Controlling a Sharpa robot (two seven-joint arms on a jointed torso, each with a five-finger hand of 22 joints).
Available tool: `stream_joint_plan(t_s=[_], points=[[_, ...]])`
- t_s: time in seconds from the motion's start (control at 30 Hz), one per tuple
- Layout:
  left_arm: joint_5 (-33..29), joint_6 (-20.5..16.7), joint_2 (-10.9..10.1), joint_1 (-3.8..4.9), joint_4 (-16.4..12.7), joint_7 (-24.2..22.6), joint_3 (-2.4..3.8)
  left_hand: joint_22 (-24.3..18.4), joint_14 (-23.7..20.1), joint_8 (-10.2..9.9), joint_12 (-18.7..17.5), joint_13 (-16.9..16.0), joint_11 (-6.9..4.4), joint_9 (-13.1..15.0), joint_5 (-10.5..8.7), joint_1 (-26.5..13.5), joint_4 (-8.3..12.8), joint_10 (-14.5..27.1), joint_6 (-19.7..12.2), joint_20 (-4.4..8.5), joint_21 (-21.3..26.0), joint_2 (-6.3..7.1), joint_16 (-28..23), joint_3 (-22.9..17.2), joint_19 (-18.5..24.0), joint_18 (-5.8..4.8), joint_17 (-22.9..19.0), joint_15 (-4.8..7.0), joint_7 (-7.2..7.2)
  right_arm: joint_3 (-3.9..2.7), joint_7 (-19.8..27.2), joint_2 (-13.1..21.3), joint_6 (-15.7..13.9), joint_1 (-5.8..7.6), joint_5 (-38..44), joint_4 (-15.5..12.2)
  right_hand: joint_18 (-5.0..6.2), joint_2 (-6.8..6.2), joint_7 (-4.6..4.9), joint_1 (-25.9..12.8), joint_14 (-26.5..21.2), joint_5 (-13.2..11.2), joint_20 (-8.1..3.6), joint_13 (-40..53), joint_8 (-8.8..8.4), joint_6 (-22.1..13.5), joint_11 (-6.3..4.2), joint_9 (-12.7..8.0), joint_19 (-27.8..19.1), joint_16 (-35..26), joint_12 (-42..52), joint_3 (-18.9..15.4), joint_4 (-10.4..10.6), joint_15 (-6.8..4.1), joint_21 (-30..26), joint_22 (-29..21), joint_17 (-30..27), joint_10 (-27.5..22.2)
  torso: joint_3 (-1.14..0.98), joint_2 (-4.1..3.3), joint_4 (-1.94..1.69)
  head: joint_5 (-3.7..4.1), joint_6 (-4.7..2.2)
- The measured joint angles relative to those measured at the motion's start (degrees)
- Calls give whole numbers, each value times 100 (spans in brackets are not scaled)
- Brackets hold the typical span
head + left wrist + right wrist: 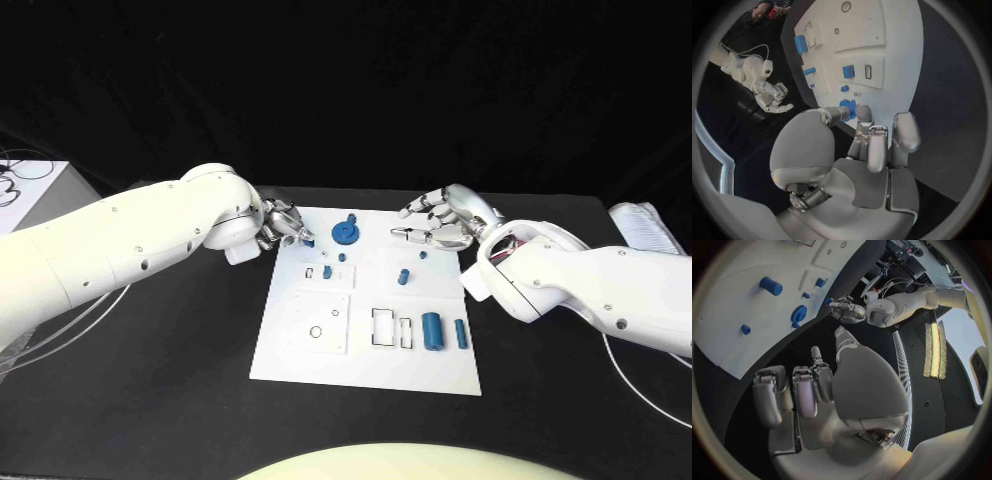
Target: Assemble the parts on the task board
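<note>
The white task board lies mid-table. A round blue part stands near its far edge, small blue parts sit at its middle, and blue cylinders lie at its near right. My left hand is at the board's far-left corner; its thumb and a finger pinch a small blue part there, with the other fingers curled. My right hand hovers at the far-right corner with its fingers apart and nothing in them. The right wrist view shows the round blue part ahead of its fingers.
A white box with cables stands at the table's far left. A pale ribbed object lies at the far right. Bare black table surrounds the board.
</note>
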State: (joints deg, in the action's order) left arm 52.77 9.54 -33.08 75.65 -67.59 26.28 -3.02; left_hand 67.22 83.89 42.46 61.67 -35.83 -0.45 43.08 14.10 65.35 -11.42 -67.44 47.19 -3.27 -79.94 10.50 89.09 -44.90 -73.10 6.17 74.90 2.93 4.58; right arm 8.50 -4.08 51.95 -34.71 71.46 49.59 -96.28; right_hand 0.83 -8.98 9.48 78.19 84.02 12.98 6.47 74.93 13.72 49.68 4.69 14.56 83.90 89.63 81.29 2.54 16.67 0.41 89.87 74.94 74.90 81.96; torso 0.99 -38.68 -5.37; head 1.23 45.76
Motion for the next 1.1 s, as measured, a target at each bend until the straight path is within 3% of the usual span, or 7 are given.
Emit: stream_joint_plan(t_s=[0.1,0.27,0.43,0.8,0.83,0.87,1.1], points=[[63,-103,-122,-17,-252,15,-48,59,15,0,40,-53,-6,5,77,-78,122,-67,27,19,-41,17,0,-78,-61,1,0,26,-11,0,-3,7,11,0,0,3,0,0,0,0,0,0,0,0,0,0,0,0,0,0,0,0,0,0,0,0,0,0,3,10,-7,-12,13],[207,-308,-255,-71,-547,41,-100,109,15,33,67,-118,-36,6,140,-118,123,-140,55,40,-64,57,22,-79,-82,-93,0,26,-39,1,-6,13,27,-3,0,9,0,0,0,0,0,0,0,-1,0,0,0,0,0,0,0,0,0,0,0,-1,0,0,3,13,-11,-38,21],[377,-472,-337,-142,-763,75,-129,126,15,33,67,-139,-44,7,163,-152,123,-151,76,19,-66,46,22,-79,-103,-93,0,26,-20,1,-7,13,41,-6,0,10,0,0,0,0,0,0,0,-1,0,0,0,0,0,0,0,0,0,0,0,-1,0,0,3,11,-8,-60,27],[776,-671,-420,-329,-988,187,-166,164,6,33,88,-153,-45,12,165,-168,123,-192,78,51,-88,62,22,-79,-135,-93,0,58,-22,1,-8,21,57,-13,5,15,0,0,0,0,0,0,0,-1,0,0,0,0,0,0,0,0,0,0,0,-2,0,0,-2,-4,0,-76,42],[804,-679,-423,-339,-995,196,-168,166,14,33,88,-153,-45,17,165,-182,123,-192,78,60,-88,77,22,-79,-144,-92,0,66,-22,1,-8,21,58,-13,5,15,0,0,0,0,0,0,0,-1,0,0,0,0,0,0,0,0,0,0,0,-2,0,0,-2,-5,0,-77,43],[833,-686,-426,-349,-1002,203,-170,166,14,33,88,-153,-45,262,165,-190,123,-192,79,60,-88,84,22,-79,-143,-93,0,66,-23,1,-8,22,58,-13,5,15,0,0,0,0,0,0,0,-1,0,0,0,0,0,0,0,0,0,0,0,-2,0,0,-2,-7,0,-77,46],[1005,-701,-451,-381,-1054,248,-177,166,14,32,88,-152,-44,292,165,-204,123,-193,95,60,-88,99,22,-80,-143,-93,5,66,-39,1,-9,27,62,-14,7,15,0,0,0,0,0,0,0,-2,0,0,0,0,0,0,0,0,0,0,0,-2,0,0,-3,-12,4,-89,55]])
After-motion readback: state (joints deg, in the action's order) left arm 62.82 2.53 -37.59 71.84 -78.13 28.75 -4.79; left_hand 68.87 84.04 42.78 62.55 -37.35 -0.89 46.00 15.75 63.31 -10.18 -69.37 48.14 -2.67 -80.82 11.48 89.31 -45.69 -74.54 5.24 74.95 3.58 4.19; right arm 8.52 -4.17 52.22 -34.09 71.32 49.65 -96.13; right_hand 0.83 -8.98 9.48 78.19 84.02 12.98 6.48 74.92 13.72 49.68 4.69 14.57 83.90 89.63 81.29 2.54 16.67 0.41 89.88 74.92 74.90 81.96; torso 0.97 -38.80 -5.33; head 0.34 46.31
